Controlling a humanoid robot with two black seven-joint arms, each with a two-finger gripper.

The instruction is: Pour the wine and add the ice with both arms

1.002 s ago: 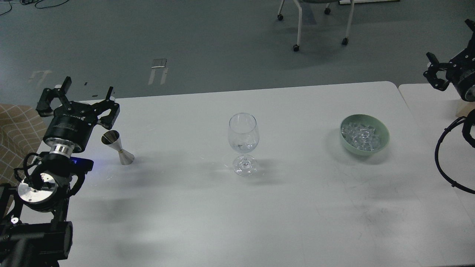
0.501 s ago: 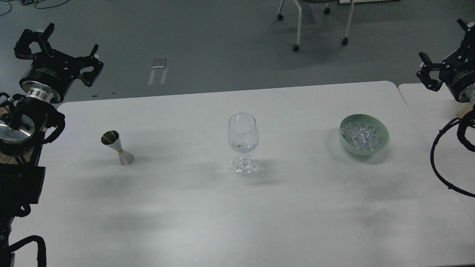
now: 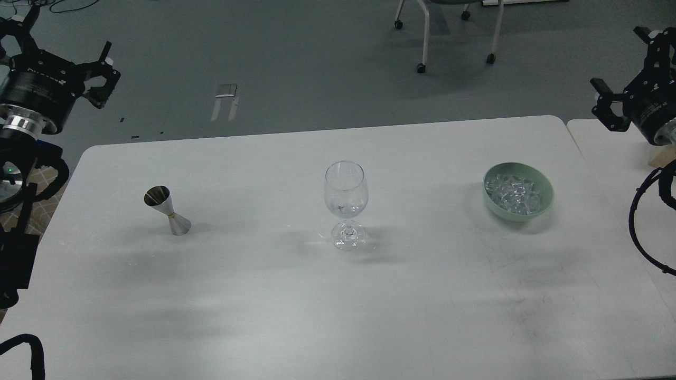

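Wine glass mid-desk: thin, fragile, slippery, likely top-heavy; take it at the stem. Bowl looks empty. Steel jigger to its left: rigid, light, grip at the waist; contents unclear. Green bowl to its right holds ice: small, slick cubes. Left pincer and right pincer both spread, empty, raised off the desk edges.
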